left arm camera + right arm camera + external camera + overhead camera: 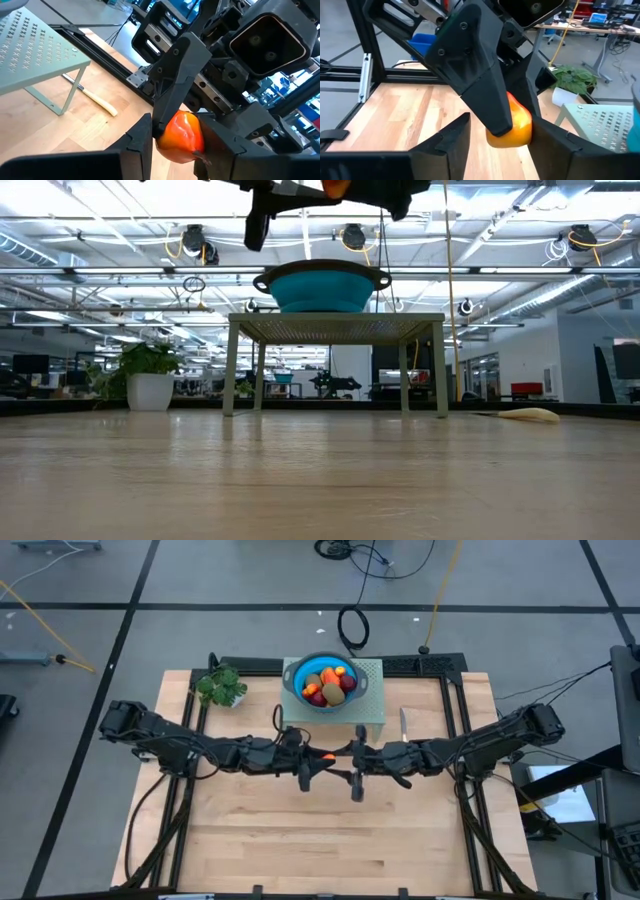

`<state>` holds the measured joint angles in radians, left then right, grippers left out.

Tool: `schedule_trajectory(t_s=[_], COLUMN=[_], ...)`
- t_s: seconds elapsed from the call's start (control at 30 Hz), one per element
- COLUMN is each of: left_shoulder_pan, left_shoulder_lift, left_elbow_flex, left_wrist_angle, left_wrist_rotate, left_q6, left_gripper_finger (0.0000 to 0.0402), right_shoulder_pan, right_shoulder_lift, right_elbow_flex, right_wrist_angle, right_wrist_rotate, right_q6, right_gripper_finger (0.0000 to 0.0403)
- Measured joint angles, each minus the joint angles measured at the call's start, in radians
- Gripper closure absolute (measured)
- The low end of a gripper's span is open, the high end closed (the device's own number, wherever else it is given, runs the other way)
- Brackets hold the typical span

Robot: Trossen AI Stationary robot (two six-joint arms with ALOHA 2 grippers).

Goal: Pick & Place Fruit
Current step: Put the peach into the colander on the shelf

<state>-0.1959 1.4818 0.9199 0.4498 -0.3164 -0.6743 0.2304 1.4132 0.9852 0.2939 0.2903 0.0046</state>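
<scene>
An orange-red fruit (327, 754) hangs high above the table's middle, where my two arms meet tip to tip. My left gripper (175, 142) is shut on it. My right gripper (502, 131) faces it from the right, open, with a finger on either side of the same fruit (512, 127). More fruit, brown, dark red and orange pieces, lies in a blue bowl (298, 672). The bowl stands on a pale green perforated stand (372, 712) at the far middle. In the low view only the fruit's underside (335, 188) shows at the top edge. My left gripper pinches the orange-red fruit's two sides (161, 141) between its two fingers, coming level from the table's left. The fruit is lifted clear, well above the table. My right gripper has one finger (547, 137) close beside the fruit's side; whether it touches I cannot tell.
A small potted green plant (222, 687) stands at the far left of the table. A yellow-handled knife (403, 725) lies right of the stand. Black frame rails (455, 710) run along the table's sides. Bare wood lies below and in front of the grippers.
</scene>
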Motion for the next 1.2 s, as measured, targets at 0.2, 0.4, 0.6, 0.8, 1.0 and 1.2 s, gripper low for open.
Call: schedule_trajectory(t_s=[0.2,0.4,0.6,0.8,1.0,1.2], left_shoulder_pan=[0.000,0.000,0.000,0.000,-0.002,-0.002], left_shoulder_lift=[0.001,0.001,0.001,0.001,0.001,0.000], left_elbow_flex=[0.000,0.000,0.000,0.000,0.000,0.000], left_wrist_angle=[-0.020,-0.023,-0.031,-0.035,-0.040,-0.062], left_wrist_rotate=[0.006,0.006,0.029,0.054,0.109,0.119], left_q6=[-0.019,-0.021,-0.035,-0.045,-0.067,-0.068], left_gripper_finger=[0.0276,0.0274,0.0274,0.0273,0.0273,0.0273], right_shoulder_pan=[0.000,0.000,0.001,0.001,0.002,0.009], right_shoulder_lift=[0.000,0.000,0.000,0.000,0.000,0.001], right_elbow_flex=[0.001,0.002,0.002,0.001,0.001,-0.001], right_wrist_angle=[-0.054,-0.080,-0.088,-0.090,-0.092,-0.079], right_wrist_rotate=[-0.008,-0.007,-0.008,-0.008,-0.013,-0.015], right_q6=[0.012,0.010,0.010,0.005,0.005,-0.001], right_gripper_finger=[0.0192,0.0161,0.0147,0.0148,0.0145,0.0145])
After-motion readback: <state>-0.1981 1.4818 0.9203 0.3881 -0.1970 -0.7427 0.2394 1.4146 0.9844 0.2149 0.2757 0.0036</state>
